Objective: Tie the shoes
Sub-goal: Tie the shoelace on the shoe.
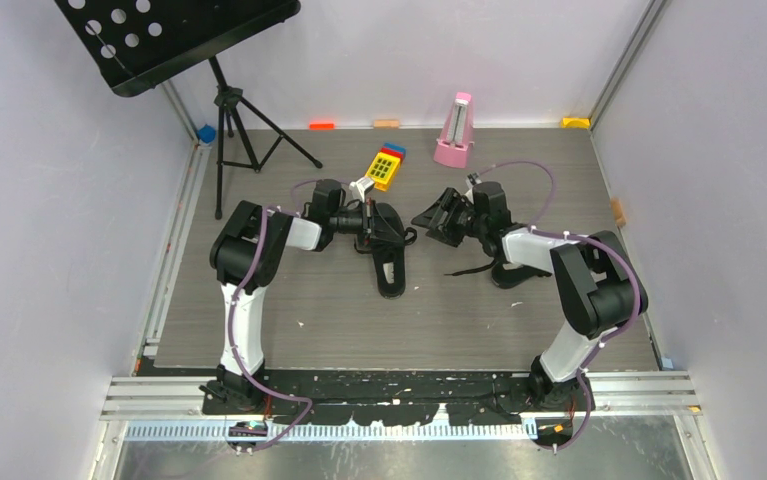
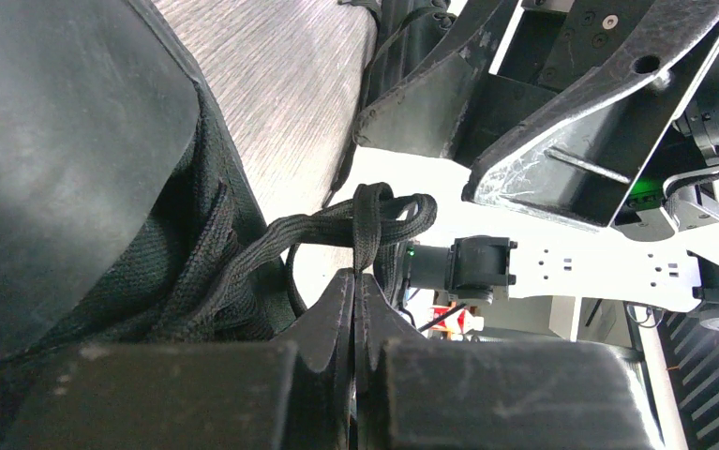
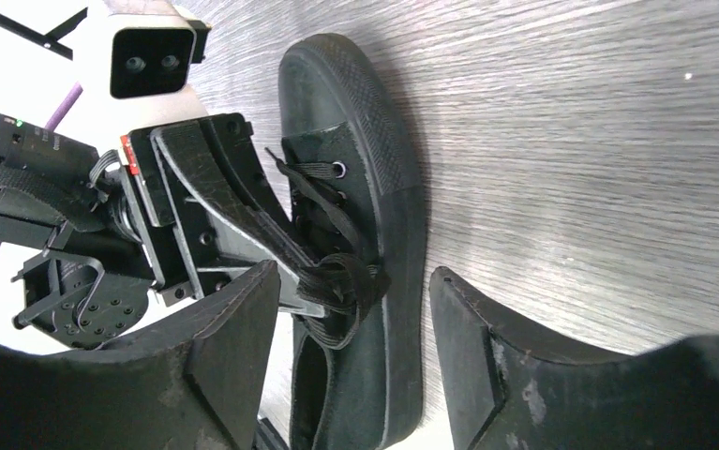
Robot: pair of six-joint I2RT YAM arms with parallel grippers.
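Observation:
One black shoe [image 1: 391, 268] lies mid-table, toe toward the back. My left gripper [image 1: 372, 228] hovers over its tongue. In the left wrist view that gripper [image 2: 357, 274] is shut on a looped black lace [image 2: 374, 220] rising from the shoe [image 2: 102, 187]. My right gripper [image 1: 431, 222] faces it from the right, just apart. In the right wrist view my right gripper [image 3: 351, 291] stands open, with the shoe [image 3: 383, 197] and the bunched lace [image 3: 341, 281] between its fingers and nothing touching them. A second shoe [image 1: 511, 275] lies partly hidden under my right arm.
A pink metronome [image 1: 453, 132] and a yellow toy with dark keys [image 1: 386, 167] stand behind the shoes. A black music stand [image 1: 174, 35] on a tripod [image 1: 234, 130] occupies the back left. Small coloured blocks sit along the back wall.

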